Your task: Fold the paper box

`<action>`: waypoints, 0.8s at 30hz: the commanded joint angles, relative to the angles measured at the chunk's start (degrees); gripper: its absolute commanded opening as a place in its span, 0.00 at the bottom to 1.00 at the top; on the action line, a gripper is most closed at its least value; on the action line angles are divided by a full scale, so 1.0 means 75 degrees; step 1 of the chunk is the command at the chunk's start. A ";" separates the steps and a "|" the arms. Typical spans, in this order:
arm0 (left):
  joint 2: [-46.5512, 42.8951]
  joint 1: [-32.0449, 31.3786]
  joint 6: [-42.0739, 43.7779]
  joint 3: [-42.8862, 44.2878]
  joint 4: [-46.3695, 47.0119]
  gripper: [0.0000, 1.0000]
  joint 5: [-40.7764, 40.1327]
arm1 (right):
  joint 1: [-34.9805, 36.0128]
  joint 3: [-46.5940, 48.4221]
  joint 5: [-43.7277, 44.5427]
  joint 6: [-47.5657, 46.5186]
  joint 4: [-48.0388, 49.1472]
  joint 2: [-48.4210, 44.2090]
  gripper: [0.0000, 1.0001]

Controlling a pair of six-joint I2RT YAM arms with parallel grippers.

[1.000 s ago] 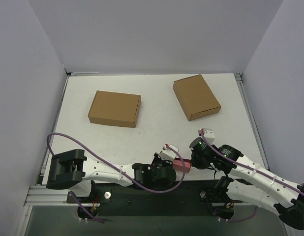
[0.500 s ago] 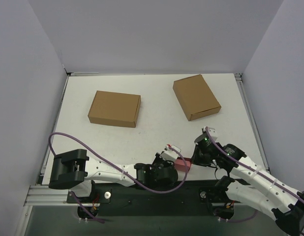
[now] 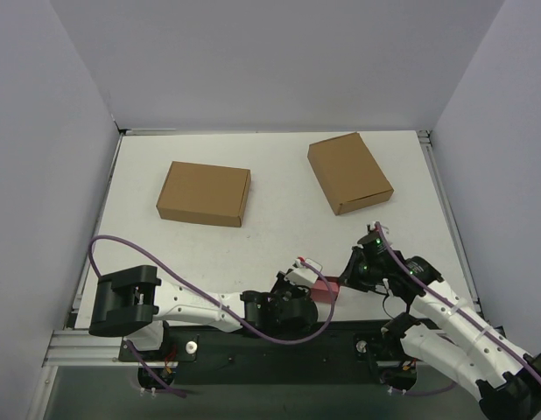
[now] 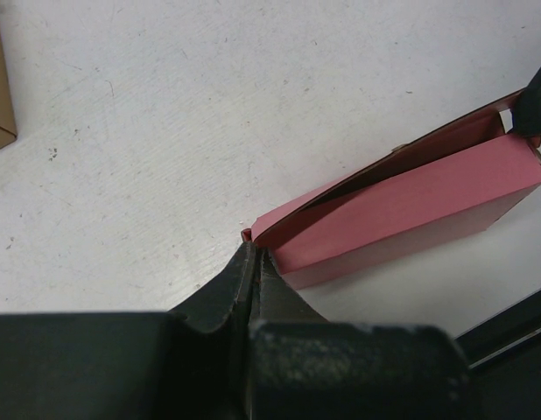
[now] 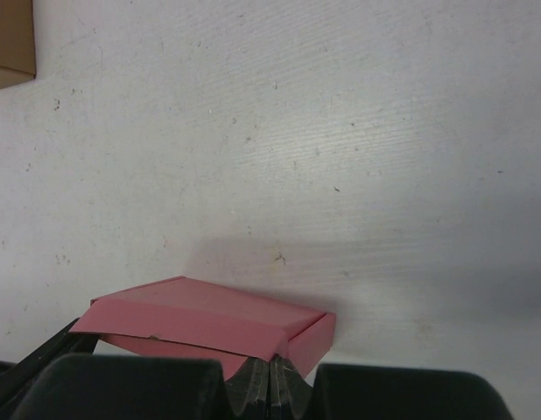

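Note:
The paper box point(image 3: 324, 290) is a small pink rectangular box lying on the white table point(image 3: 279, 236) at the near edge, between my two arms. In the left wrist view the paper box point(image 4: 402, 206) has its lid slightly raised, with a dark gap under it. My left gripper point(image 4: 252, 251) is shut on a thin pink corner of the box. In the right wrist view the paper box point(image 5: 209, 319) lies just ahead of my right gripper point(image 5: 270, 366), whose jaws are shut with the tips touching the lid's near edge. From above, the left gripper point(image 3: 305, 289) and right gripper point(image 3: 344, 282) flank the box.
Two larger brown cardboard boxes lie farther back, one at left point(image 3: 204, 193) and one at right point(image 3: 349, 172). The black front rail point(image 3: 279, 337) runs just in front of the pink box. Grey walls stand on three sides.
My right arm has turned a little, its fingertips still at the pink box. The pink box and my left gripper have shifted slightly.

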 commanded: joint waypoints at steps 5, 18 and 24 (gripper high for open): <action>0.0763 -0.0119 -0.0015 -0.0537 -0.1237 0.00 0.1792 | -0.0249 -0.0080 -0.1292 -0.0021 0.0682 0.0133 0.00; 0.0892 -0.0119 -0.0051 -0.0654 -0.1202 0.00 0.1687 | -0.0788 0.0013 -0.1819 -0.0396 0.0202 -0.0277 0.00; 0.0857 -0.0119 -0.0062 -0.0654 -0.1225 0.00 0.1628 | -0.0871 -0.0010 -0.1925 -0.0466 0.0049 -0.0383 0.00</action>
